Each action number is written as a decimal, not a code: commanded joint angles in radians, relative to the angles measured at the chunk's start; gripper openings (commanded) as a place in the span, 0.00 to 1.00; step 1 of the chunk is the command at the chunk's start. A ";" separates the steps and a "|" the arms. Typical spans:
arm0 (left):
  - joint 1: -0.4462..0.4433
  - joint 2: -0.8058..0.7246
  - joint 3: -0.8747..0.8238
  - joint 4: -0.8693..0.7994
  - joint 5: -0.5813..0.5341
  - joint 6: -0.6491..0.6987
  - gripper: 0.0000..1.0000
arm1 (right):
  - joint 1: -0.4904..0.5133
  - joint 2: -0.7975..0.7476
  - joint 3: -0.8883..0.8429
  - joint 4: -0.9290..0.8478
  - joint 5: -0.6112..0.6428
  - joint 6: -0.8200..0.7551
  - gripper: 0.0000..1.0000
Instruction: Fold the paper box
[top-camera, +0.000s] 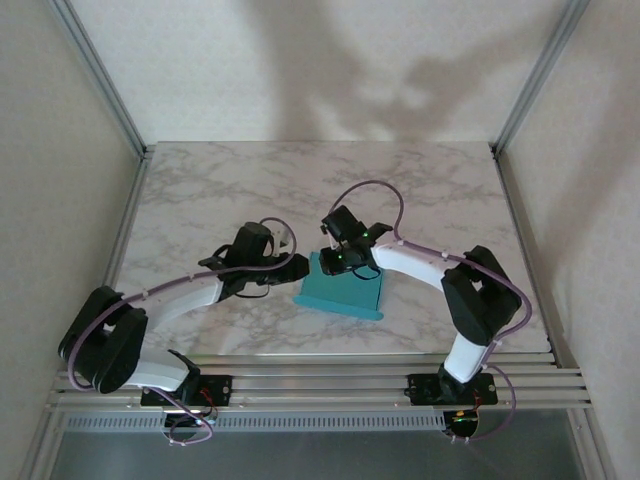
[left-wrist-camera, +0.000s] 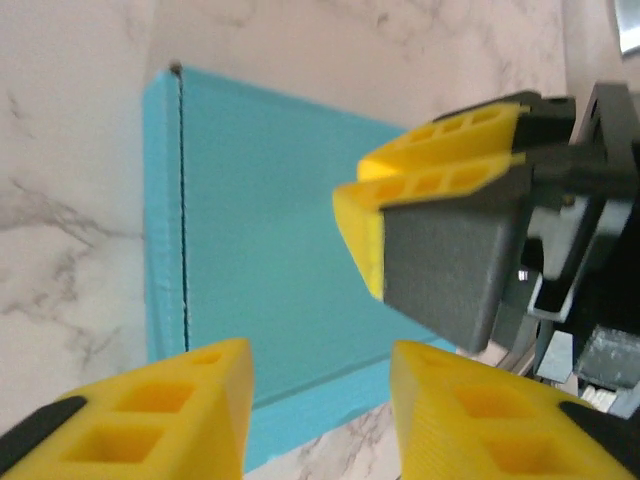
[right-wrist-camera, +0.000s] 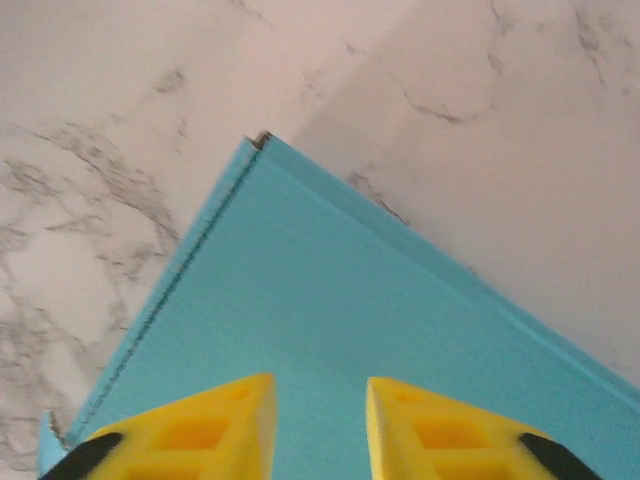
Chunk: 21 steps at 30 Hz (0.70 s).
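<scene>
The left arm (top-camera: 190, 295) is sitting with its elbow swung out to the left and its forearm angling in toward the middle, and the left gripper (left-wrist-camera: 320, 400) is pointing downward with its yellow fingers (left-wrist-camera: 190, 400) standing well apart. The right arm (top-camera: 410, 262) is mirroring it, elbow out to the right and forearm pointing left. The right gripper (right-wrist-camera: 320, 415) is hanging tilted downward just beside the left one, its fingers (right-wrist-camera: 215, 425) parted by a narrower gap.

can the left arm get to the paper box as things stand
Probably yes: the left hand sits open at the edge of the paper box, with bare turquoise card ahead. The right hand hangs over the box's other side, so that part looks crowded.
</scene>
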 joint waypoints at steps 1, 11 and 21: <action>0.034 -0.028 -0.037 0.027 -0.031 0.022 0.48 | 0.000 -0.076 -0.015 -0.020 -0.044 0.002 0.37; 0.061 0.015 -0.033 0.037 0.049 0.114 0.99 | -0.053 -0.401 -0.316 0.007 -0.130 0.201 0.99; 0.031 0.145 0.018 0.003 0.147 0.165 0.99 | -0.133 -0.637 -0.584 0.081 -0.203 0.371 0.99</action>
